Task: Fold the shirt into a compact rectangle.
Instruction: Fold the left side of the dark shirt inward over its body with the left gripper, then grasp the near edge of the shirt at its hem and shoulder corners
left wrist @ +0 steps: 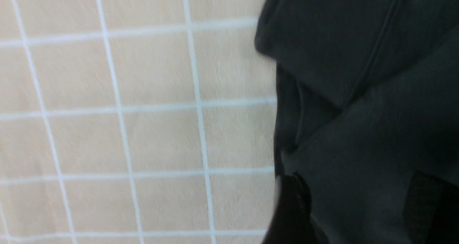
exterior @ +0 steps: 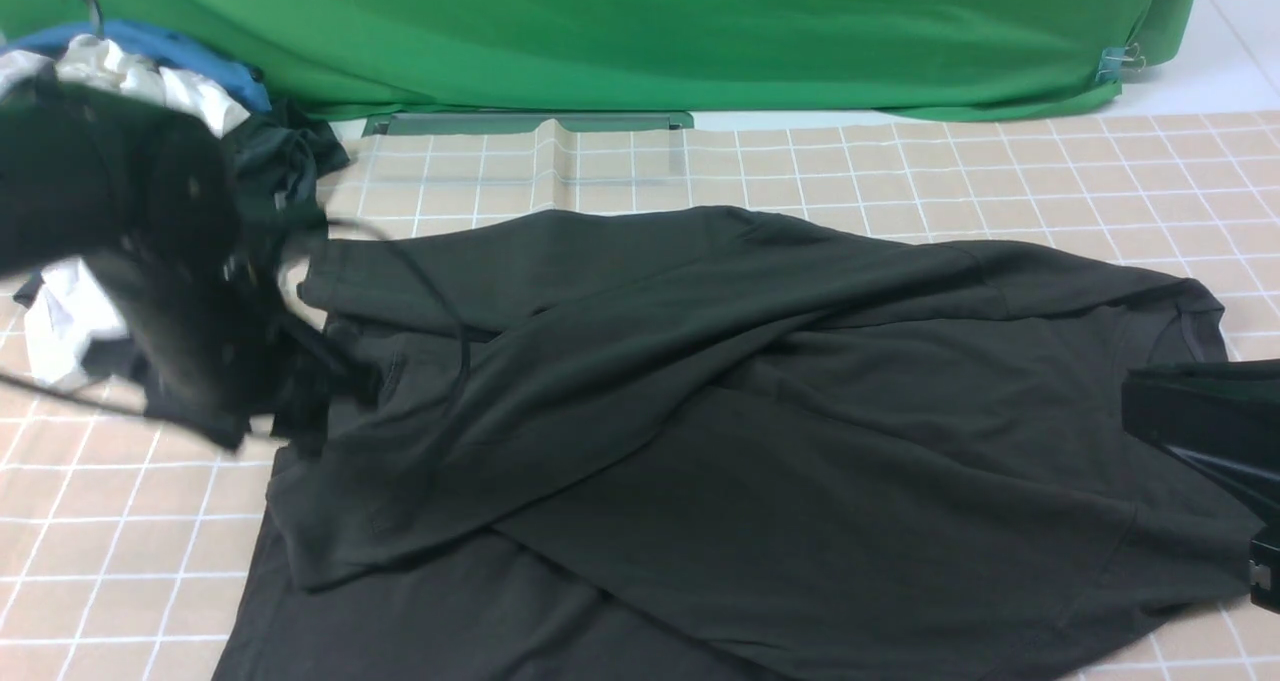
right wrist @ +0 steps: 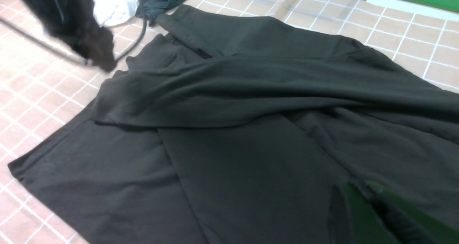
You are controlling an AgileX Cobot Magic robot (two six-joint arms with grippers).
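The black shirt (exterior: 760,431) lies spread over the tiled tablecloth, with both long sleeves laid across its body toward the left; its hem (right wrist: 53,172) is nearest the camera's left side. My left gripper (exterior: 340,381) shows blurred at the shirt's left edge. In the left wrist view its fingers (left wrist: 290,208) stand wide apart over the shirt's folded edge (left wrist: 358,93), open (left wrist: 355,181), gripping nothing. My right gripper (exterior: 1135,401) hangs over the shirt's right side near the collar. In the right wrist view its tips (right wrist: 362,188) meet, shut, well above the fabric.
A heap of clothes sits at the back left: a white garment (exterior: 150,86), a blue one (exterior: 170,46) and a dark grey-teal one (exterior: 290,161). A green backdrop (exterior: 650,31) closes the far side. Bare tiled tablecloth (exterior: 900,171) lies behind the shirt and to its left (left wrist: 107,129).
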